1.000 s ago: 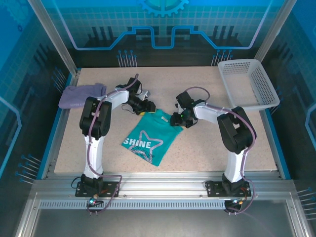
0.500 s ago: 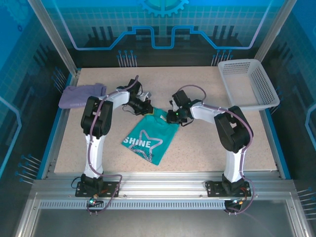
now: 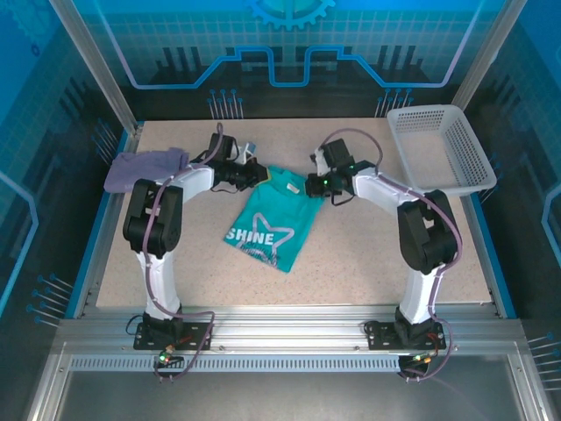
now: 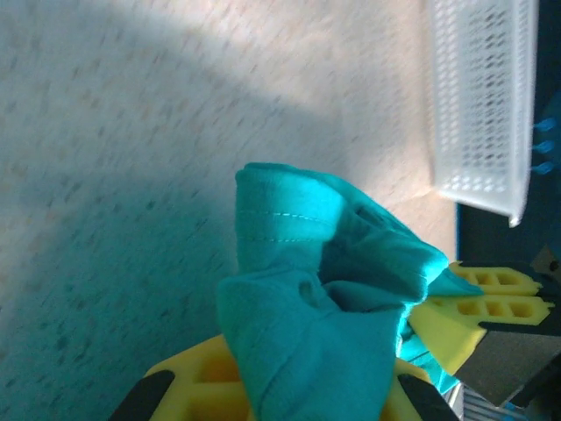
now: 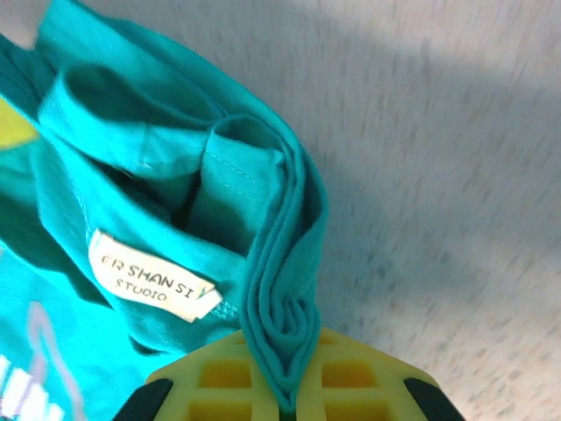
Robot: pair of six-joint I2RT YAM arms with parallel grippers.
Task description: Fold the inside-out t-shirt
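You hold the t-shirt (image 3: 267, 230), which lies well left of the basket (image 3: 443, 149), at its two neck-end corners: left gripper (image 3: 257, 173) and right gripper (image 3: 310, 185) are each closed on cloth. Next, I judge, lift both together, evenly, to begin the fold

Teal t-shirt (image 3: 267, 230): one counted
Lavender folded garment (image 3: 140, 169): one counted
White mesh basket (image 3: 473, 171): one counted
Grippers: two counted, left gripper (image 3: 255, 174), right gripper (image 3: 312, 185)
Neck label (image 5: 151, 287): one counted

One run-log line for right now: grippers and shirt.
left gripper: shut on t-shirt | right gripper: shut on t-shirt | t-shirt: gripped at collar end, SHINE print up, hem on table
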